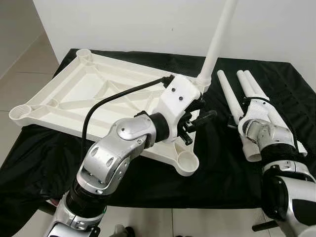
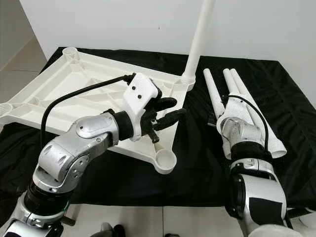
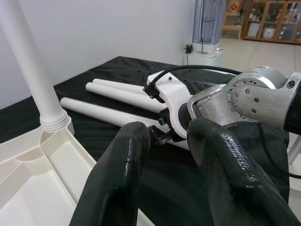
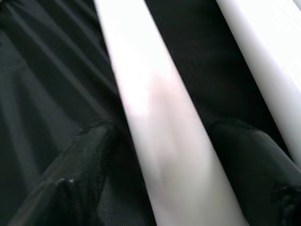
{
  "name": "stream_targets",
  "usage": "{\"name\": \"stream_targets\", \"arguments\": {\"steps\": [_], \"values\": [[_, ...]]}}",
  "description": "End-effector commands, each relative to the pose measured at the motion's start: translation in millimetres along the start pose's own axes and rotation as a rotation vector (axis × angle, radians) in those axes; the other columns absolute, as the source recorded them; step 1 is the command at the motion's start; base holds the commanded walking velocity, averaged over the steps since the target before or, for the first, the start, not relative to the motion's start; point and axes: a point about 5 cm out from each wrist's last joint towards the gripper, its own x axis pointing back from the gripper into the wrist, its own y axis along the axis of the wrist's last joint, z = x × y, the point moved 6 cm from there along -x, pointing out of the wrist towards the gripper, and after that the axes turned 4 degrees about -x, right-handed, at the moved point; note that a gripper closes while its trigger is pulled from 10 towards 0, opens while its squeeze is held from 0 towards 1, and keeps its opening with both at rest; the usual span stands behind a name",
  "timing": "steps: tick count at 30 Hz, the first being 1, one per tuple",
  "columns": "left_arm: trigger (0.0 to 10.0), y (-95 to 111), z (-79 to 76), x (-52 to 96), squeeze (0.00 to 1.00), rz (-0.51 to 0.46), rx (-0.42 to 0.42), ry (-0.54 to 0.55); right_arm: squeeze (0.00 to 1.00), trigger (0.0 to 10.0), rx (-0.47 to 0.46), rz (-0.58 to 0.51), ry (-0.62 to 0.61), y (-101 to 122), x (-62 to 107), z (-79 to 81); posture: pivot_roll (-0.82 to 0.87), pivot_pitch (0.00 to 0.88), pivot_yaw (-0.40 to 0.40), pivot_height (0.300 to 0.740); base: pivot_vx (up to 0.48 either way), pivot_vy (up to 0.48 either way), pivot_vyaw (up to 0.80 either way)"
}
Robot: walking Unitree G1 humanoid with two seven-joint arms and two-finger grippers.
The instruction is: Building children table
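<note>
Loose leg point(image 4: 155, 122): stiff, light, slippery plastic; your right end effector point(image 4: 160, 155) is straddling it, fingers apart; grip mid-shaft. Left end effector point(image 2: 165, 112) is hovering beside tabletop point(image 2: 74, 89), fingers apart.

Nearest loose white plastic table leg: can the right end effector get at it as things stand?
Probably yes. The right end effector already straddles the nearest loose white plastic table leg, one black finger on each side, open. The leg lies on the black cloth with nothing on top of it.
</note>
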Motion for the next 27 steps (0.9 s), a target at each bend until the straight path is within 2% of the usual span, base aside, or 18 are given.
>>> {"name": "stream_targets", "arguments": {"steps": [1,9,13,15,17,19,20,22,23,27], "values": [[10.0,3,-3.5,0.1,0.0,-0.006,-0.003,0.0,0.0,0.0,-0.018,0.105,-0.017,-27,-3.3,-5.4,-0.06,0.114,-0.041,0.74,0.0,0.0,0.0],[10.0,1,-1.2,0.9,0.0,-0.002,0.004,0.015,0.0,0.0,0.005,0.141,-0.023,-39,-3.6,-5.9,-0.06,0.104,-0.041,0.74,0.0,0.0,0.0],[10.0,1,2.7,2.4,0.0,-0.001,0.009,0.034,0.0,0.0,-0.002,0.088,0.001,-39,-3.7,-0.7,-0.06,0.104,-0.041,0.74,0.0,0.0,0.0],[10.0,0,5.6,3.4,0.0,0.001,0.013,0.047,0.0,0.0,0.0,0.054,0.035,-38,-2.0,7.1,-0.06,0.104,-0.041,0.74,0.0,0.0,0.0],[10.0,-1,7.3,3.7,0.0,0.004,0.015,0.055,0.0,0.0,-0.003,-0.015,0.057,-30,-0.1,12.7,-0.06,0.096,-0.04,0.74,0.0,0.0,0.0],[10.0,-2,8.1,3.8,0.0,0.005,0.015,0.057,0.0,0.0,-0.017,-0.029,0.086,-27,1.1,17.5,-0.06,0.095,-0.038,0.74,0.0,0.0,0.0],[10.0,-2,8.5,3.8,0.0,0.007,0.016,0.058,0.0,4.7,-0.011,-0.076,0.131,-18,4.9,25.7,-0.06,0.095,-0.038,0.74,0.0,0.0,0.0],[10.0,-3,8.9,3.8,0.0,0.008,0.016,0.059,0.0,4.7,-0.005,-0.106,0.164,-12,7.8,31.7,-0.07,0.094,-0.037,0.74,0.0,0.0,0.0],[10.0,-3,9.1,3.3,0.0,0.009,0.017,0.059,0.0,10.0,-0.001,-0.176,0.234,1,14.5,43.8,-0.07,0.095,-0.037,0.74,0.0,0.0,0.0],[10.0,-5,9.7,2.4,0.0,0.013,0.018,0.061,0.0,10.0,-0.009,-0.238,0.286,13,21.4,51.7,-0.06,0.096,-0.04,0.74,0.0,0.0,0.0]]}}
